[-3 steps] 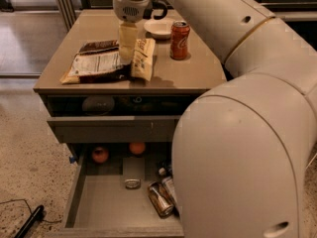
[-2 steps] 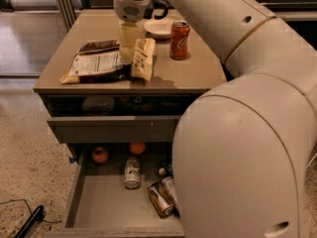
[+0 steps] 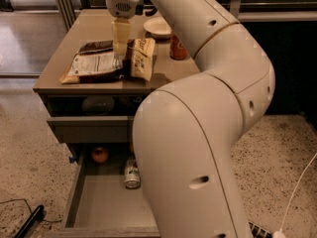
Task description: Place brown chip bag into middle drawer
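Chip bag point(image 3: 95, 64) on countertop point(image 3: 89, 31) under claw point(image 3: 119, 58)

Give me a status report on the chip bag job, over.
Gripper at brown chip bag's right end, bag flat on cabinet top. Middle drawer open below, can and fruit inside. Tan snack bag close beside gripper.

The robot's arm point(image 3: 198, 148) fills the foreground, blocking the right half of the open middle drawer point(image 3: 94, 207), whose front is cut off by the bottom edge. The gripper point(image 3: 119, 59), above the brown chip bag point(image 3: 96, 63) atop the cabinet point(image 3: 89, 29), covers part of the bag's dark middle. Behind the arm, a red can point(image 3: 177, 48) and a plate point(image 3: 157, 28) show only in part. A dark round thing point(image 3: 99, 104) in the shadowed upper drawer cannot be made out.
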{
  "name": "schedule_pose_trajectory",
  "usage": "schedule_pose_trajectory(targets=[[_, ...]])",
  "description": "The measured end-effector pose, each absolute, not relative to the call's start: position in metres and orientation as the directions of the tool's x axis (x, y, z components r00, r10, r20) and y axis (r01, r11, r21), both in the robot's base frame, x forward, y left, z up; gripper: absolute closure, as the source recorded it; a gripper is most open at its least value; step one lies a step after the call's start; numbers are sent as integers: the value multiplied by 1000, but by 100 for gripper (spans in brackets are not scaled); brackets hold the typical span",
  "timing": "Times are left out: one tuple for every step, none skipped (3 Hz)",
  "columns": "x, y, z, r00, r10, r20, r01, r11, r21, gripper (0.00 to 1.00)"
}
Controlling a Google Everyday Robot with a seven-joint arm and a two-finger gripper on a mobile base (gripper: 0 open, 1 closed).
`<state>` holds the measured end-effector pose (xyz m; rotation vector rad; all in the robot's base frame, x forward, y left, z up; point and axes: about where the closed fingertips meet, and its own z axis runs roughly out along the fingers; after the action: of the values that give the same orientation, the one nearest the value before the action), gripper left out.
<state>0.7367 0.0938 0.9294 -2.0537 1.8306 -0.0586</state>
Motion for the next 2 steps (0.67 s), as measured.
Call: schedule_pose_trajectory(targets=[[757,119,944,195,-951,-242,-930,-101,-354,0],[760,124,942,196,-947,-254,-928,-96,-359,0]])
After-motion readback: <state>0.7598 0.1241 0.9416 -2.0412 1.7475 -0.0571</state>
